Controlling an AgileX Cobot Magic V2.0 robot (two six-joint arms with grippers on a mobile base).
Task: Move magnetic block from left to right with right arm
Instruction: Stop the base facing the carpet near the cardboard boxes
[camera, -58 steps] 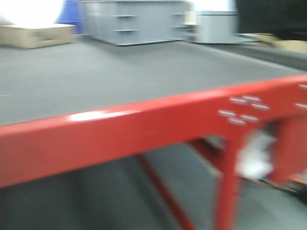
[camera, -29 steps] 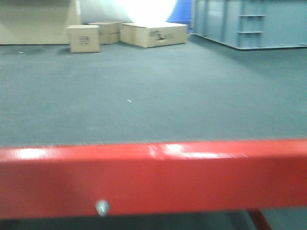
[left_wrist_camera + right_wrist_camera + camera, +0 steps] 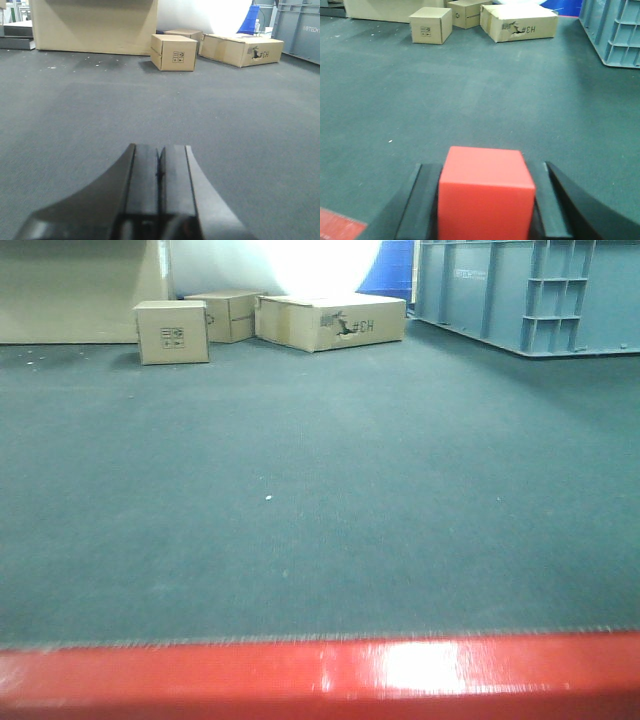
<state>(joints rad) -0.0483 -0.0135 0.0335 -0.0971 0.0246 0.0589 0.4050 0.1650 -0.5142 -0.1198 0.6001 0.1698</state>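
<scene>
The magnetic block (image 3: pixel 486 190), a plain bright-red cube, fills the bottom centre of the right wrist view. My right gripper (image 3: pixel 485 172) is shut on it, one black finger pressed against each side face. In the left wrist view my left gripper (image 3: pixel 160 160) is shut with nothing between its two dark fingers, which meet along a thin seam. Neither gripper nor the block shows in the front view, which looks over a red table edge (image 3: pixel 200 680) to the grey table top.
Tan cardboard boxes (image 3: pixel 172 331) (image 3: pixel 330 320) stand on the table top far ahead. A large blue-grey crate (image 3: pixel 530 295) is at the back right. A big cardboard panel (image 3: pixel 92 25) leans at the back left. A red corner (image 3: pixel 335 227) shows at lower left.
The front view has swung across the room: the slanted red frame with bolts is gone, the red edge now lies level and low, and the boxes sit sharper at the back.
</scene>
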